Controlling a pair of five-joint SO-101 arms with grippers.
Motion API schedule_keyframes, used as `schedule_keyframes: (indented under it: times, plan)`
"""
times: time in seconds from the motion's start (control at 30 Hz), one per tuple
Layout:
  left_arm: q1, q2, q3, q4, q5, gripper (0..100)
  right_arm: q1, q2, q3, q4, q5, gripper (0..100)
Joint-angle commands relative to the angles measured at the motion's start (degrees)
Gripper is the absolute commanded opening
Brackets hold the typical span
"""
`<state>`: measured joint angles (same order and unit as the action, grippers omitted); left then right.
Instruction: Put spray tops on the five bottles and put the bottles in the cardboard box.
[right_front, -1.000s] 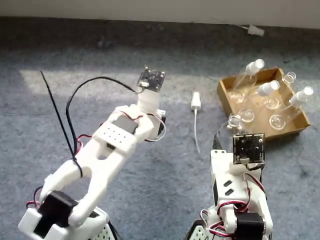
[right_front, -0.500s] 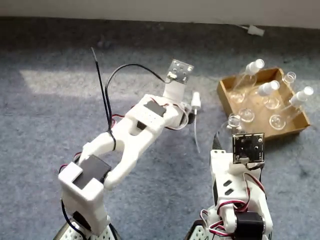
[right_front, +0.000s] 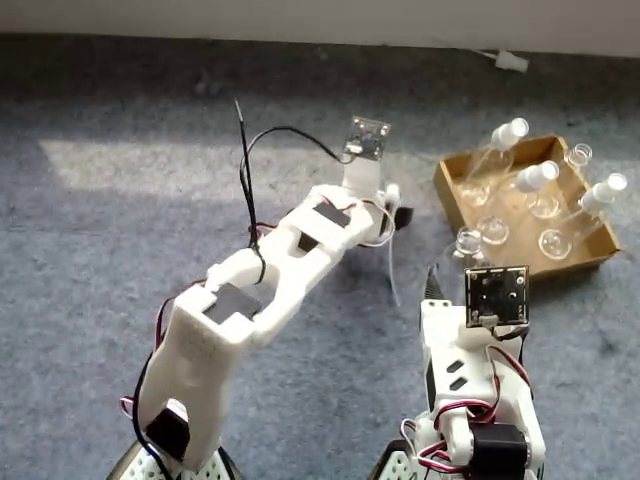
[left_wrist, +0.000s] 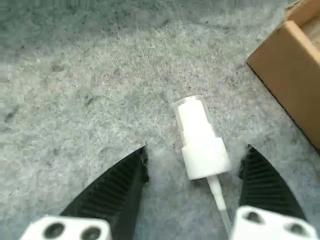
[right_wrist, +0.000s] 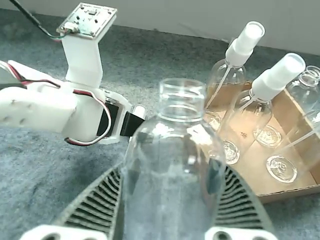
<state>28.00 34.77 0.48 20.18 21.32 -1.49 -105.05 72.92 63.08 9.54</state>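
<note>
Closest in, the right claw (right_wrist: 172, 174) is closed on a clear bottle (right_wrist: 175, 125). One finger presses on each side of the bottle. It has no spray top and its open mouth points up. From above, only its neck (right_front: 469, 243) pokes out past the arm's wrist. In the right wrist view the held bottle covers part of the cardboard box (right_wrist: 295, 190) behind it.

A bit farther out, the left arm lies stretched across the grey carpet (right_front: 120, 230) on the bench. A thin black wire (right_front: 245, 170) loops off it. The left claw (left_wrist: 195, 152) is wide open and holds nothing. The white spray top (left_wrist: 192, 117) lies flat on the carpet between its two fingers, and neither finger touches it. Its thin tube (right_front: 392, 270) trails back toward the arms. From above, the left wrist sits over the spray top, so only a bit of it (right_front: 391, 191) peeks out.

Just past the spray top, on the right side, is the box (right_front: 448, 190). One corner (left_wrist: 290, 65) is near the open claw. Four bottles stand in the box. Three have white spray tops on (right_front: 510, 131) (right_front: 540, 173) (right_front: 610, 186). One at the back (right_front: 578, 155) has an open mouth.

Farthest away, a small white thing (right_front: 512, 62) lies by the wall.
</note>
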Motion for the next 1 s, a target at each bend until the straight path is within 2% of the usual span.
schedule_keyframes:
  times: [0.0, 0.13, 0.33, 0.43, 0.63, 0.97]
  plan:
    - [0.66, 2.51, -6.11, -1.58, 0.62, 27, 0.84, -0.40, -0.31, 0.04, -0.26, 13.3]
    - [0.22, 5.14, -9.01, -1.58, 0.70, 23, 0.84, -0.40, -0.31, 0.04, -0.26, 13.3]
    - [0.22, 8.13, -13.23, -1.58, 0.26, 0, 0.84, -0.40, -0.31, 0.04, -0.26, 13.3]
    - [0.13, 8.40, -12.53, -1.41, 0.26, 4, 0.84, -0.40, -0.22, 0.04, -0.26, 13.3]
    - [-1.54, 2.86, -7.96, 0.70, 0.26, 1, 0.75, -0.40, 1.54, -0.40, -0.26, 13.3]
    - [-8.66, -15.69, -0.92, 22.33, 0.26, 1, 0.66, -0.40, 1.71, -0.40, -0.26, 13.3]
